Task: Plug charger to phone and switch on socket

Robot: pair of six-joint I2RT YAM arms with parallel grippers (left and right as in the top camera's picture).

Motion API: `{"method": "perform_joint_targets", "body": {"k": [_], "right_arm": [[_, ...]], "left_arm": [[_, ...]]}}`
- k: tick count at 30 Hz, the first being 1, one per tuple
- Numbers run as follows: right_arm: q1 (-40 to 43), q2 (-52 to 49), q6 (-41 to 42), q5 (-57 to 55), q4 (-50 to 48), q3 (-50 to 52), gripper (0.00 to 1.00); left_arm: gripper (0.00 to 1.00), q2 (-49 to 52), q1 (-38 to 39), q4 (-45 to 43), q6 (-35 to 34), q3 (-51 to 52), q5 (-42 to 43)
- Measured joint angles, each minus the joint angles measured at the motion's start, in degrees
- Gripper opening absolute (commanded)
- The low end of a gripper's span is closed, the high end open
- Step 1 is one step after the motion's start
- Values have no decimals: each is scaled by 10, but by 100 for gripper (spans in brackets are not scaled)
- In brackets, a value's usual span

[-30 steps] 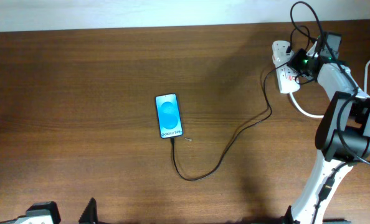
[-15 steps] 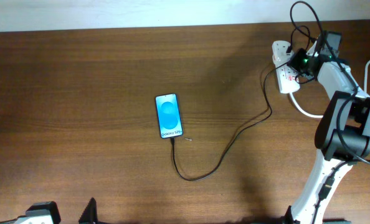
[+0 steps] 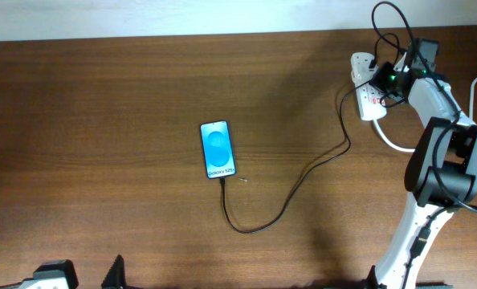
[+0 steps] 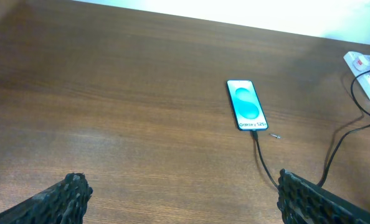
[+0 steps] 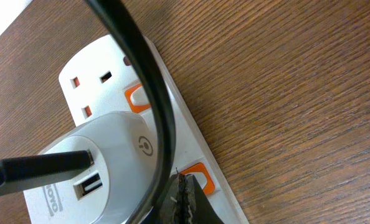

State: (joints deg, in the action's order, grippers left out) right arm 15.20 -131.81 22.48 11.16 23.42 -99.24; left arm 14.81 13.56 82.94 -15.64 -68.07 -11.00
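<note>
The phone (image 3: 218,149) lies flat mid-table, its blue screen lit; it also shows in the left wrist view (image 4: 246,104). The thin black charger cable (image 3: 291,193) runs from the phone's lower end in a loop to the white socket strip (image 3: 367,103) at the far right. In the right wrist view the cable (image 5: 144,81) leads into a white adapter (image 5: 104,168) plugged into the strip (image 5: 98,68). My right gripper (image 5: 184,199) is shut, its tip on the orange-rimmed switch (image 5: 200,177). My left gripper (image 4: 185,193) is open and empty near the table's front edge.
A thick white cord (image 3: 395,143) leaves the strip toward the right edge. A second orange switch (image 5: 135,96) sits by the strip's unused outlet. A tiny speck (image 3: 243,179) lies beside the phone's lower end. My right arm's base (image 3: 419,233) stands at the right front.
My right gripper has stayed still at the socket strip. Phone, cable and left arm have not moved.
</note>
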Motion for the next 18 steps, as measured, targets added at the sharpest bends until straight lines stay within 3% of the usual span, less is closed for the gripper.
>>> {"method": "perform_joint_targets", "body": {"k": [18], "right_arm": [[-6,0,0,-13,11,-4,4]], "left_arm": [[99,0,0,0,0,0,0]]}}
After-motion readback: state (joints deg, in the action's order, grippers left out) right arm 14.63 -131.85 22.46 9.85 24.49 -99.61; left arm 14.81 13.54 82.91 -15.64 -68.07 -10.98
